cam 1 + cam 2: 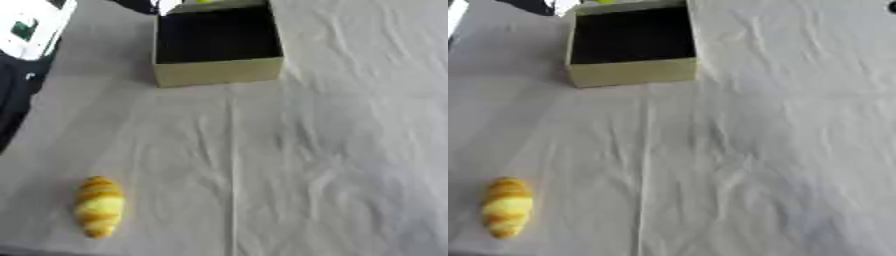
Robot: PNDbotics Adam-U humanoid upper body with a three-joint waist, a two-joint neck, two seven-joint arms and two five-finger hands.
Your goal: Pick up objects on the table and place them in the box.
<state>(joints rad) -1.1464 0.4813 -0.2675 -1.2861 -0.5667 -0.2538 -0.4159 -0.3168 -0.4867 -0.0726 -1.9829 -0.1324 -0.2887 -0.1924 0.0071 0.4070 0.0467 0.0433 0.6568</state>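
A yellow and orange striped object shaped like a croissant (99,206) lies on the white cloth near the front left of the table. An open box (219,71) with pale olive walls and a dark inside stands at the far middle, well away from the croissant. Something small and yellow-green (203,1) shows just past the box's far rim. Part of my left hand shows in both views.
A wrinkled white cloth (332,150) covers the table, with a fold line running down its middle. Over the table's left side is my white left arm with a green mark (31,27) above dark shapes. My left hand is in the air by the box at the far edge.
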